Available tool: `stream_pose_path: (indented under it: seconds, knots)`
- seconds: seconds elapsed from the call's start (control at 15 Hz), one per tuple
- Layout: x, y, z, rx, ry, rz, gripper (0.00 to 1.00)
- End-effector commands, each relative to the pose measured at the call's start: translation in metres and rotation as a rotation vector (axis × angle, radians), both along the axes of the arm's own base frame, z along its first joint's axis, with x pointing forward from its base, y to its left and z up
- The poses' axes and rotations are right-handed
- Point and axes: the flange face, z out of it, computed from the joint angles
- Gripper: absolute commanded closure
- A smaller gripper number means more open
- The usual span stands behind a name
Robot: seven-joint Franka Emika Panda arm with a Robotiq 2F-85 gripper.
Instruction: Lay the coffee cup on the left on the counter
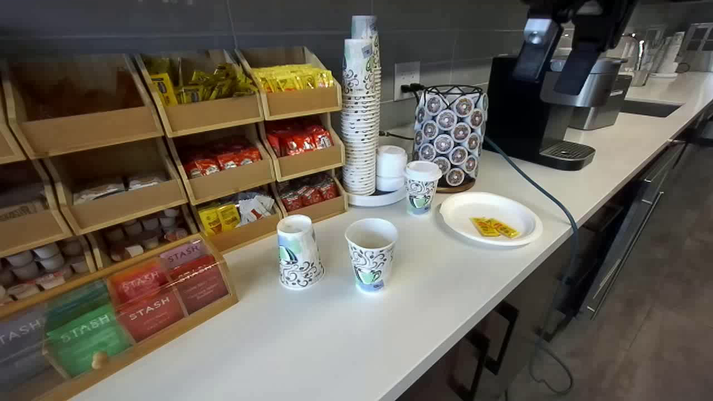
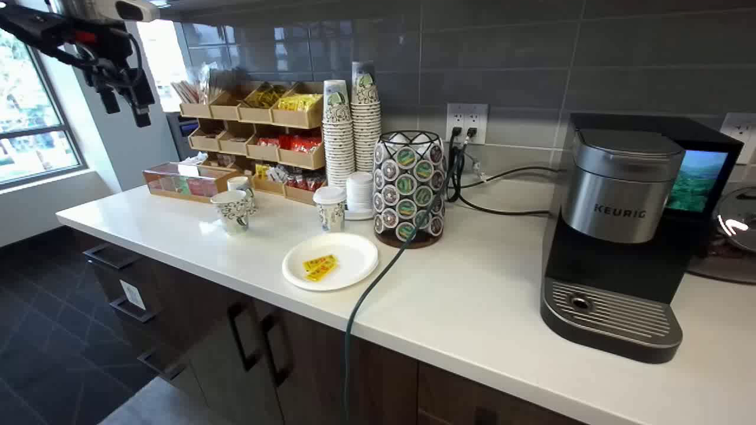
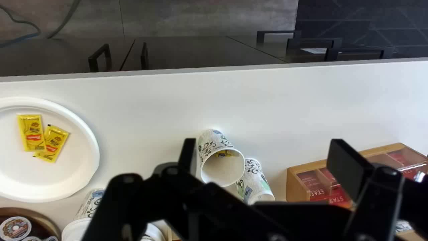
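Note:
Two small white paper cups with a green-teal and black print stand close together on the off-white counter (image 1: pixel 267 345). The left cup (image 1: pixel 301 256) is upside down beside the tea box. The other cup (image 1: pixel 371 264) is upright and open, with something yellow inside in the wrist view. In an exterior view the upright cup (image 2: pixel 233 215) partly hides the upside-down cup (image 2: pixel 239 184). The wrist view shows the upright cup (image 3: pixel 209 142) and upside-down cup (image 3: pixel 254 179) below and between the fingers. My gripper (image 3: pixel 264 157) is wide open and empty, high above the counter; it also shows in both exterior views (image 1: pixel 551 78) (image 2: pixel 126 112).
A wooden shelf (image 1: pixel 211 120) with packets and a tea box (image 1: pixel 150 306) stand left. Behind are tall cup stacks (image 1: pixel 359 133), a lidded cup (image 1: pixel 419 195) and a pod rack (image 1: pixel 451 133). A plate (image 1: pixel 526 223) with yellow packets, a cable (image 2: pixel 372 283) and a coffee maker (image 2: pixel 614 195) stand further right.

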Motion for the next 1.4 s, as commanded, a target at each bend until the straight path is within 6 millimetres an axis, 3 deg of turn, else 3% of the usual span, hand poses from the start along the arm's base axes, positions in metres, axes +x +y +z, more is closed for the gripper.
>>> stream_pose_path:
  seconds: [0.0, 0.53, 0.87, 1.07, 1.33]
  knots:
    - [0.0, 0.0, 0.0, 0.0, 0.001, 0.0, 0.0]
    - [0.0, 0.0, 0.0, 0.0, 0.001, 0.0, 0.0]
    - [0.058, -0.021, 0.013, 0.007, 0.052, -0.006, 0.0]
    - [0.093, -0.022, 0.001, -0.016, 0.106, -0.034, 0.0]
    - [0.139, -0.006, -0.022, -0.088, 0.1, -0.057, 0.0]
